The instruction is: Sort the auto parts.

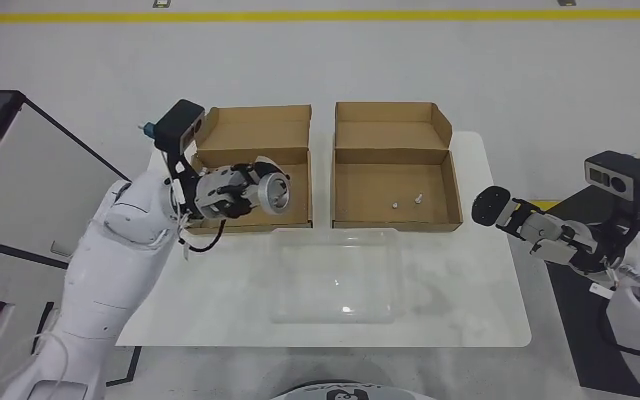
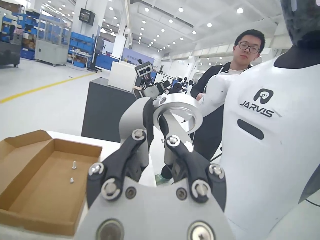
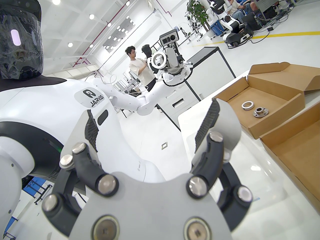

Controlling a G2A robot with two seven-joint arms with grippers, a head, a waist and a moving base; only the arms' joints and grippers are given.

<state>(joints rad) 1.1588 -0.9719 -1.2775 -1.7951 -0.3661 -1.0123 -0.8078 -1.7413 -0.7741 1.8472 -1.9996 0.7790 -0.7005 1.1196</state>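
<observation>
Here, left box [image 3: 272, 93], ring [image 3: 247, 105] and hub [image 3: 260, 112], right box [image 1: 395, 160], pins [image 1: 397, 202]

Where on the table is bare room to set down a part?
Free: the table strip between the clear tray and the right edge; the right box floor beside two small bolts. Crowded: the left box, with two metal parts inside and the left gripper holding a ring above.

White glossy shells on torso [image 2: 262, 151] and arms [image 1: 120, 230], with a black logo mark on the chest and a black oval slot below. Dark shiny head [image 3: 20, 38] with small lilac light. Grey metal plates, black links and round silver screws on the left gripper [image 2: 156, 116] and the right gripper [image 3: 152, 126], with ribbed black pads [image 3: 206, 123] inside pale grey fingers [image 3: 226, 123]. Thin black cable [image 1: 203, 245] looped by the left wrist.
</observation>
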